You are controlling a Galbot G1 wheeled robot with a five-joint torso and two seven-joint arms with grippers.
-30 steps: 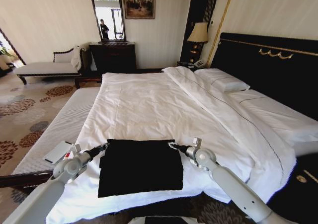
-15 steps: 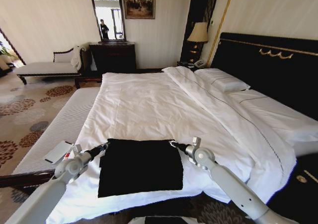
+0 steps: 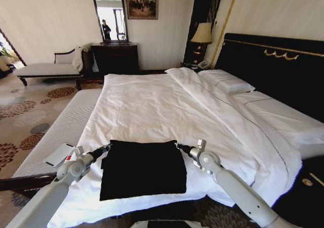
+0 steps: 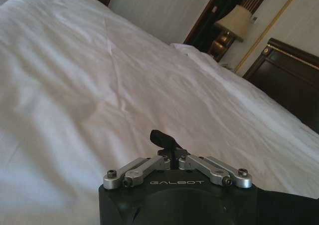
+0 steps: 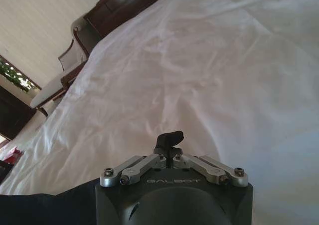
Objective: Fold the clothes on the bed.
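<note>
In an ornate hotel bedroom with patterned carpet, a framed painting and a bedside lamp point(image 3: 201, 34), the large white-dressed bed point(image 3: 152, 106) fills the floor beneath its tall dark headboard point(image 3: 273, 69). At the near end of the duvet lies the black T-shirt point(image 3: 143, 169), already gathered into a roughly rectangular, layered panel with a short flap showing along its left edge.

The left end effector point(image 3: 107, 147) sits at the panel's far-left corner with its fingers drawn together; whether any cloth is between the tips cannot be made out, and the left wrist view shows the fingers point(image 4: 164, 140) met in a dark point over bare white bedding. Across the garment, the right end effector point(image 3: 177, 146) sits at the far-right corner in the same narrow state, its fingers point(image 5: 168, 140) closed in the right wrist view, with dark fabric at the lower edge of that view.

The shirt looks light, limp cotton that will drape and sag rather than hold a crease, and may drag on the soft duvet. It is best pinched at the two far corners, through all layers, and lifted evenly so the fold stays square.
</note>
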